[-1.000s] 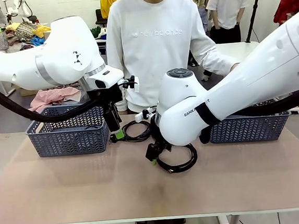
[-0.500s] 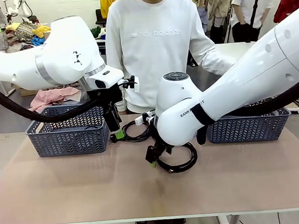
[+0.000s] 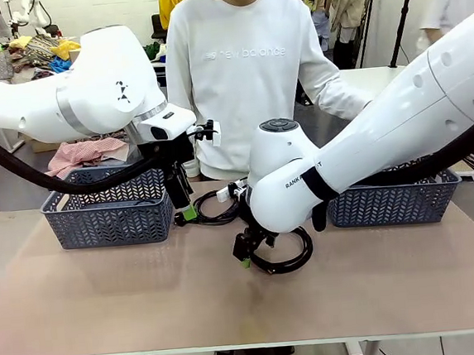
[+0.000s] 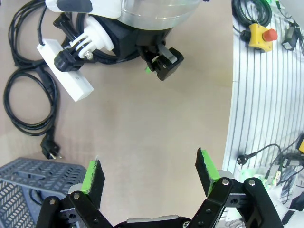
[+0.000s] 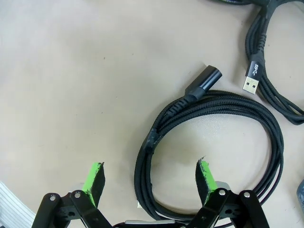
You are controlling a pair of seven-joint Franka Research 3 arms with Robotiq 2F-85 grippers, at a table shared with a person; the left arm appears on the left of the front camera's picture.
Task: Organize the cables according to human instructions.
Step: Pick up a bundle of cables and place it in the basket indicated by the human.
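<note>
Change: over the last second the right arm's white body shifts a little left and down in the front view, and the right gripper [image 3: 244,256] dips a little lower at centre frame. The left arm keeps its pose.
Right gripper: released, jaws wide. In its wrist view [image 5: 149,173] the near arc of the coil lies between the green pads, not yet pinched.
Left gripper: released and grasping nothing. It hangs left of centre in the front view [image 3: 186,211], over bare counter in its own view [image 4: 149,168].
Task's thing: a braided USB cable [image 5: 228,99], coiled in a ring, lies flat on the counter [image 3: 147,293] at centre frame [image 3: 290,262].
Other cables: a second cable [image 5: 251,76] with a USB plug sits at the upper right of the right wrist view. A power cord [image 4: 49,148] with a round plug lies at the left of the left wrist view.
Baskets: the left basket [image 3: 108,218] and the right basket [image 3: 393,201] flank the centre.
Person: stands at top centre [image 3: 249,77], behind the counter.
Meaning: judged from this, the descent lines the right gripper up to close on the coil. Sorting it into a basket is not yet done.
</note>
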